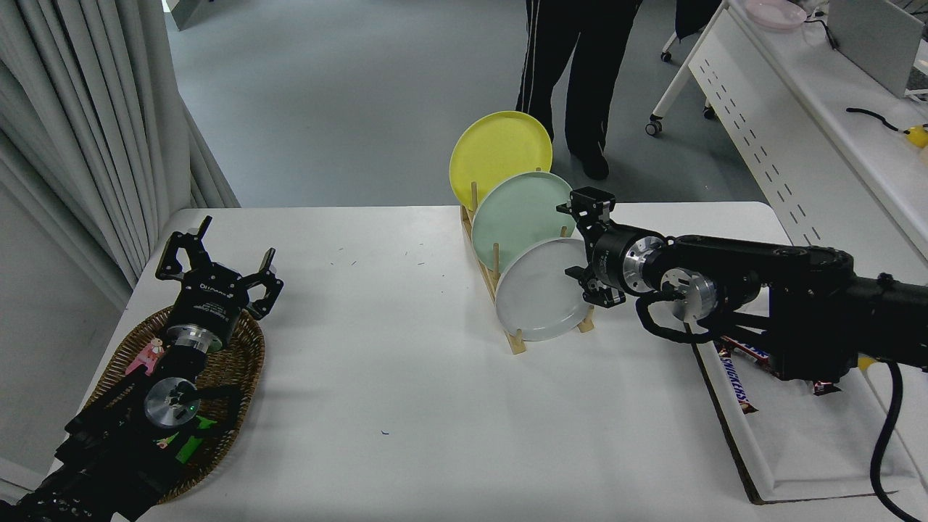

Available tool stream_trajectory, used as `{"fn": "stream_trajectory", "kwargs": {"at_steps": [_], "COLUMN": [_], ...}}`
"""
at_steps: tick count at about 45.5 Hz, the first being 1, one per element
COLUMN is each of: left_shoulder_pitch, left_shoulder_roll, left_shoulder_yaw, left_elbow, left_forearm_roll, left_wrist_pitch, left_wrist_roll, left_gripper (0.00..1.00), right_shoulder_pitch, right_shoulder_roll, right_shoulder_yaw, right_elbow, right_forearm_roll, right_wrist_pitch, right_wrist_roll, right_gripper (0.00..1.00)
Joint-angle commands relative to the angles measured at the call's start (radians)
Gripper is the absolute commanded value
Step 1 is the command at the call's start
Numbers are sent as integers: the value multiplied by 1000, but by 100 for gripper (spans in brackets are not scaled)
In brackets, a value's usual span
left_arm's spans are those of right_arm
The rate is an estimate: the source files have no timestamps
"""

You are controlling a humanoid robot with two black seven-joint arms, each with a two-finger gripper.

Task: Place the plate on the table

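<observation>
The light grey plate [540, 299] stands on edge in the front slot of a wooden rack [507, 304] near the middle of the white desk [406, 377], leaning back the same way as its neighbours. Just behind it in the rack sits a mint green plate [522, 217], and behind that a yellow plate [499, 156], each one overlapping the next. The right arm reaches in from the right edge, stretched out low over the desk, and its hand [583, 250] is at the grey plate's right rim with its black fingers [586, 203] spread apart, one up by the top right of the rim and one lower down by the side; nothing is pinched between them, and I cannot tell whether they touch the plate. Under that arm lies a shallow white tray [797, 449] with several wrapped chocolate bars [736, 388] in it. The left arm lies parked at the lower left, its hand [217, 272] spread open and empty above a woven basket [239, 377]. Beyond the far edge of the desk a person [573, 72] in dark trousers stands on the grey floor, and a white perforated-panel desk [768, 138] runs along the right.
</observation>
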Motion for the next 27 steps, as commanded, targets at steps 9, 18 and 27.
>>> {"fn": "stream_trajectory", "kwargs": {"at_steps": [9,18,27], "left_shoulder_pitch": [0,0,0], "left_shoulder_roll": [0,0,0], "left_shoulder_yaw": [0,0,0], "left_elbow": [0,0,-1], "left_forearm_roll": [-1,-1,0], "left_wrist_pitch": [0,0,0], "left_wrist_roll": [0,0,0], "left_gripper": [100,100,100], "right_shoulder_pitch": [-4,-2,-2], "right_shoulder_roll": [28,36,48], "right_shoulder_yaw": [8,9,9], "right_elbow": [-24,-36,-59], "right_forearm_roll": [90,91,90], "right_wrist_pitch": [-1,-1,-1], "right_wrist_roll": [-4,-27,-33], "right_gripper": [79,60,59]}}
